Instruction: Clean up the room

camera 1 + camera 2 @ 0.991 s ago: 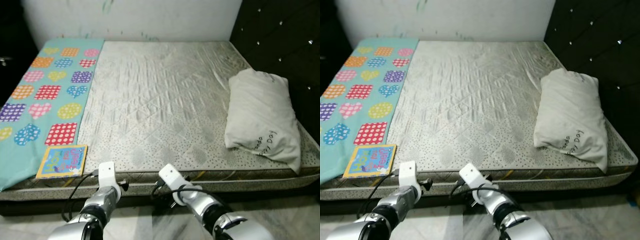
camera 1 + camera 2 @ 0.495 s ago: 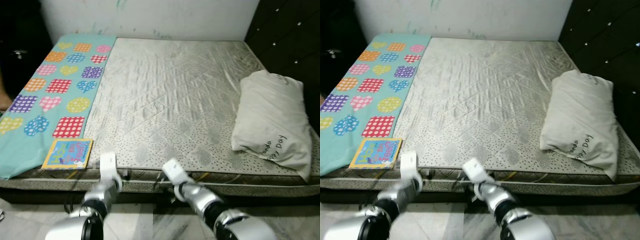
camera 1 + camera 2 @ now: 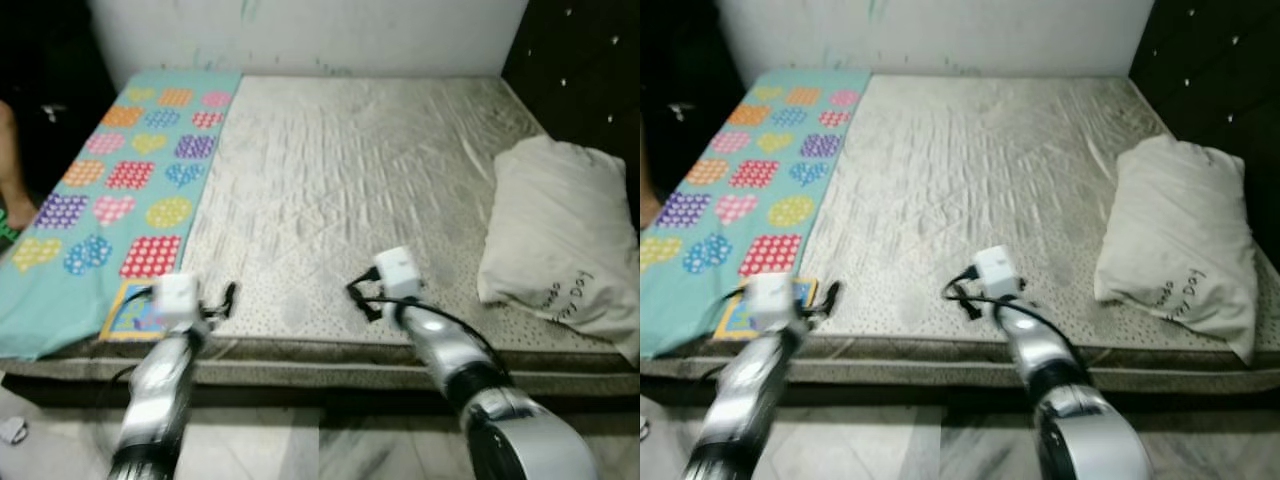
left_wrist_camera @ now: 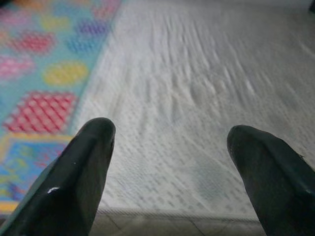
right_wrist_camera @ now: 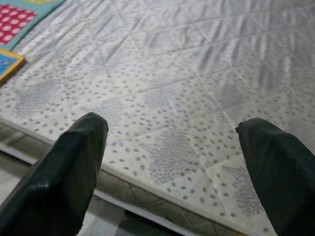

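Note:
A grey quilted mattress [image 3: 350,170] lies before me. A teal sheet with coloured hearts [image 3: 110,190] covers its left strip. A small picture book [image 3: 732,314] rests on that sheet at the front left corner, partly behind my left wrist [image 3: 177,295]. A white pillow [image 3: 565,235] sits at the right side. My left gripper [image 4: 170,132] is open, held over the mattress front edge, with the book [image 4: 24,162] just to its left. My right gripper [image 5: 172,123] is open and empty above the front middle of the mattress.
A black tufted headboard [image 3: 590,60] runs along the right. A white wall [image 3: 300,30] stands behind the bed. A person's leg [image 3: 10,170] shows at the far left beside the bed. Pale tiled floor [image 3: 260,440] lies below the mattress edge.
Both arms have risen and reached forward, from below the mattress edge to over it. The camera has shifted, and a person's leg has come into view at the left.

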